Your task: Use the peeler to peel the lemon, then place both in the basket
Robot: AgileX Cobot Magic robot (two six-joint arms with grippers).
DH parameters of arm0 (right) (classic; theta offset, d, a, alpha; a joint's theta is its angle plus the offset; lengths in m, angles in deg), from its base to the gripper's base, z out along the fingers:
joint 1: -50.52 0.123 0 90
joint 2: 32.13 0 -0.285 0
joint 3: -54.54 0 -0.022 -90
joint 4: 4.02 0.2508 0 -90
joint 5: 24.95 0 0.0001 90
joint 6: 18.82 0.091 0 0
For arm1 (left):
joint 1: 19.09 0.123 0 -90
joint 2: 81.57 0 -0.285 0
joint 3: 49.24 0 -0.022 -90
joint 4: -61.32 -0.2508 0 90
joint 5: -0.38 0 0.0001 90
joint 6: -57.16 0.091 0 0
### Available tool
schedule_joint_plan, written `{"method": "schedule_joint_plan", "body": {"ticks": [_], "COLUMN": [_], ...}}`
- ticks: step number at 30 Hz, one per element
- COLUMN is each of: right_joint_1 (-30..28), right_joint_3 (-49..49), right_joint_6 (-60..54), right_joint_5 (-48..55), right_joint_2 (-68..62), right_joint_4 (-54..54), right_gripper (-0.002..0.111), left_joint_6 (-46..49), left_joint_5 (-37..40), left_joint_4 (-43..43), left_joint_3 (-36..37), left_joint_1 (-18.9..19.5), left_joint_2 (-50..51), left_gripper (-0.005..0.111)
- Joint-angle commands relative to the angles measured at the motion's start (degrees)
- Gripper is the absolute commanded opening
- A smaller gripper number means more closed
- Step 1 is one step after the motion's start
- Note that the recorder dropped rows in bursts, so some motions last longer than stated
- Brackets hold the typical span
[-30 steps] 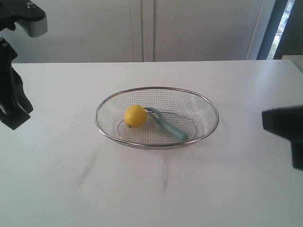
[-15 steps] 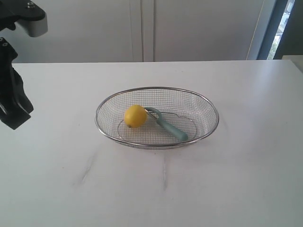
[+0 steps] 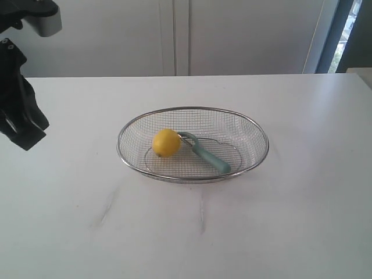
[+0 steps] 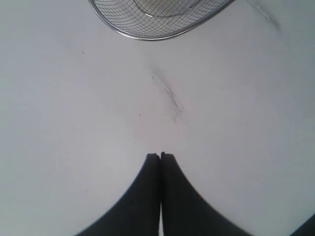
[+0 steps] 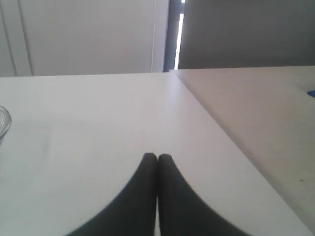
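lemon (image 3: pixel 166 142), from the hands: neither hand is near it.
left hand (image 4: pixel 160 156): narrow, pressed closed, holding nothing; above bare counter (image 3: pixel 174 232), well apart from the basket.
right hand (image 5: pixel 157 157): narrow, pressed closed, empty; over the counter, away from the basket.
basket (image 3: pixel 192 108): mid-counter; holds the lemon and the peeler (image 3: pixel 208 154), lemon touching the peeler's head.
peel: cannot tell whether removed.
risk: if the peel is intact, a reach in could roll the lemon or slide the basket.

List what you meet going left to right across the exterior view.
left gripper → lemon → peeler; the last two lie inside the wire basket, which spans both.
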Motion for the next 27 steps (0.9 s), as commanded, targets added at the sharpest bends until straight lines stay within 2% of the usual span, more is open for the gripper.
{"method": "schedule_joint_plan", "body": {"ticks": [1, 7, 14, 17, 27], "right_joint_1": [-0.2, 1.0, 14.6, 18.8, 20.4], "right_joint_3": [-0.7, -0.7, -0.7, -0.7, -0.7], "right_joint_6": [-0.1, -0.3, -0.3, 1.2, 4.5], "right_joint_5": [6.3, 5.7, 4.7, 4.3, 4.3], "right_joint_2": [0.2, 0.2, 0.2, 0.2, 0.2], "right_joint_4": [-0.6, -0.6, -0.6, -3.9, -5.3], "right_gripper": [0.0, 0.0, 0.0, 0.0, 0.0], "left_joint_6": [-0.5, -0.5, -0.5, -0.5, -0.5], "left_joint_5": [0.0, 0.0, 0.0, 0.0, 0.0], "left_joint_4": [0.5, 0.4, 0.4, 0.4, 0.4], "left_joint_3": [0.3, 0.3, 0.3, 0.3, 0.3], "left_joint_1": [-0.1, -0.1, -0.1, -0.1, -0.1], "left_joint_2": [-0.5, -0.5, -0.5, -0.5, -0.5], "left_gripper": [0.0, 0.0, 0.0, 0.0, 0.0]}}
